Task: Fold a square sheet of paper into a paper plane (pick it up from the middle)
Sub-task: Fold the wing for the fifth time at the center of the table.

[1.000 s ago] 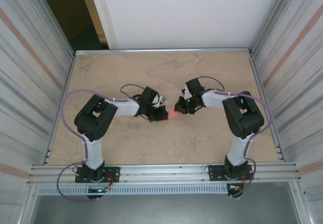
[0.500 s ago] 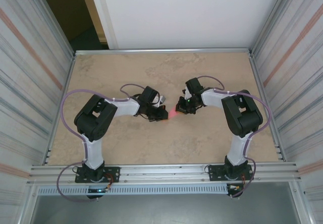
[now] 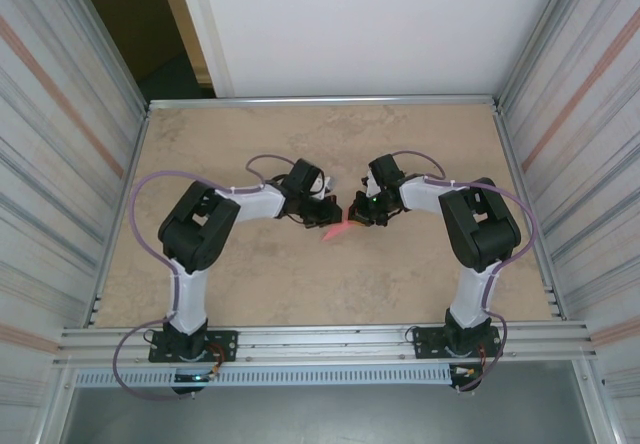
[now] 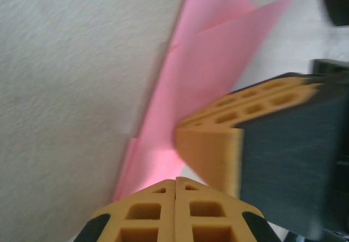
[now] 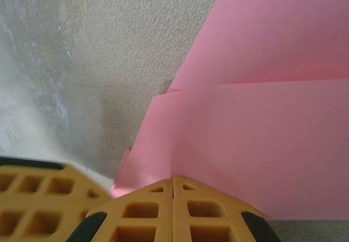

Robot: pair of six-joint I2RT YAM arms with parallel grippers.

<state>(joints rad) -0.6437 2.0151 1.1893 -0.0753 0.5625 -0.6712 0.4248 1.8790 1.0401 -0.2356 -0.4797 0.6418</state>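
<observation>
Over the middle of the table (image 3: pixel 430 144), the pink paper (image 3: pixel 338 230) is sitting between the two arms as a small, partly folded wedge with its layers overlapping. I cannot tell whether it is lifted clear or brushing the surface. The left gripper (image 3: pixel 328 212) is moving along one edge, its jaws pressed fully together with no paper between them. The right gripper (image 3: pixel 354 214) is pinching the paper from the other side, closed tight on the stacked layers. Their fingertips are working just beside each other, almost touching.

That closeness looks like the main risk. If the left arm is dragging on the paper while the right is clamping, the thin paper is likely to tear or slide out of the pinch. A twist could also shift the layers and leave a crooked crease. The fingers themselves are getting in each other's way, so one may knock the other.

Around them, nothing else is lying on the table. The metal side walls (image 3: pixel 560 164) are standing well apart from the paper, and the purple cable (image 3: pixel 136 204) is looping behind the left arm, out of the way.
</observation>
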